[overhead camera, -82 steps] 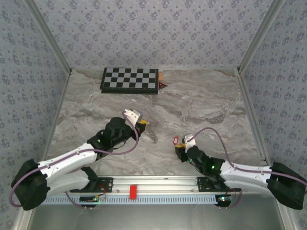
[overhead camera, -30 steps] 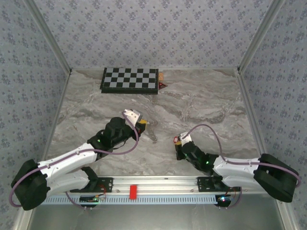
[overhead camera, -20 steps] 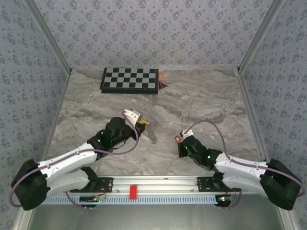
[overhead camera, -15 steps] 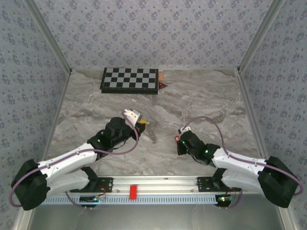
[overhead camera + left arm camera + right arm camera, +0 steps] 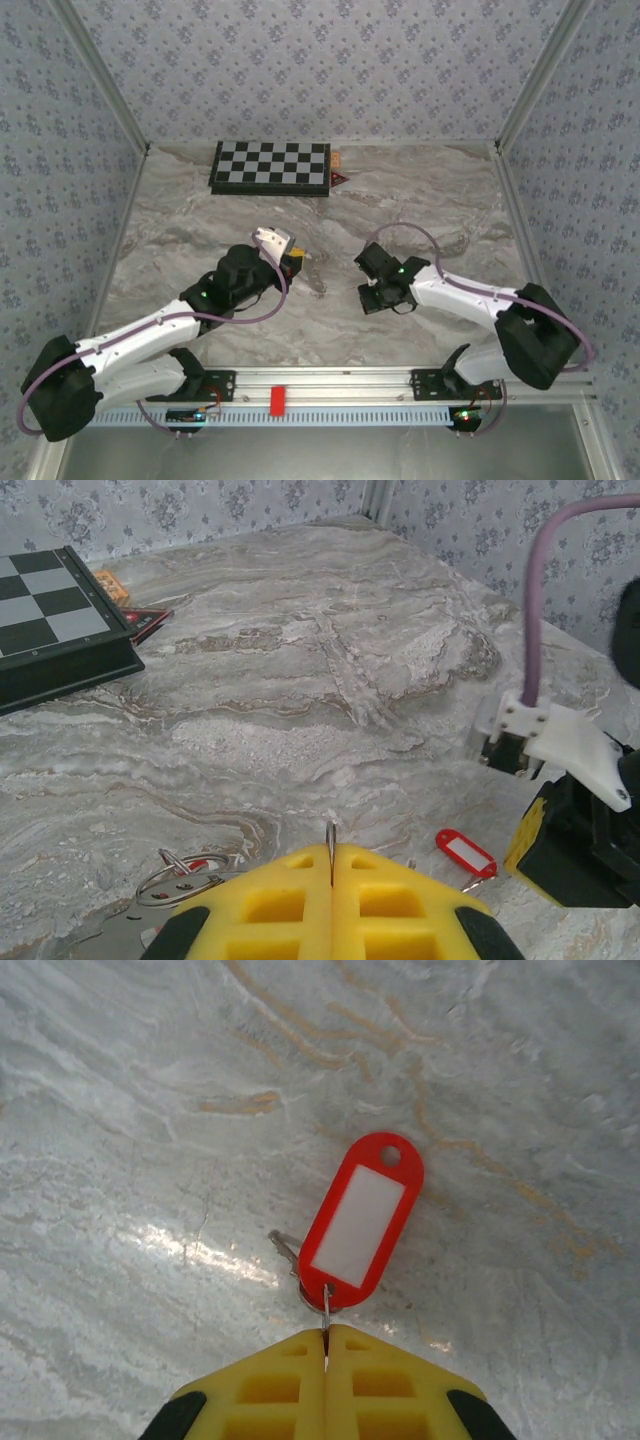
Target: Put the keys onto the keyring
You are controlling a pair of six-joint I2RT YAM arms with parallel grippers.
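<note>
My right gripper (image 5: 325, 1335) is shut on the small wire loop of a key (image 5: 362, 1222), which has a red head with a white label. Its silvery blade (image 5: 285, 1250) pokes out to the left, just over the marble. From the left wrist view the same key (image 5: 465, 852) lies low beside the right arm's yellow fingers (image 5: 528, 832). My left gripper (image 5: 331, 858) is shut on a thin metal wire standing edge-on, the keyring (image 5: 331, 832). More pale wire loops with a red bit (image 5: 188, 870) sit just left of those jaws. From above, the left gripper (image 5: 298, 260) and right gripper (image 5: 370, 297) face each other mid-table.
A black-and-white chequerboard (image 5: 270, 165) lies at the back, with a small dark-red triangular piece (image 5: 338, 178) and an orange piece (image 5: 337, 158) beside it. A red block (image 5: 277, 399) sits on the front rail. Patterned walls close in three sides.
The right arm has turned its gripper almost on the spot and shut it on the key where it lay. The left arm has stayed put.
</note>
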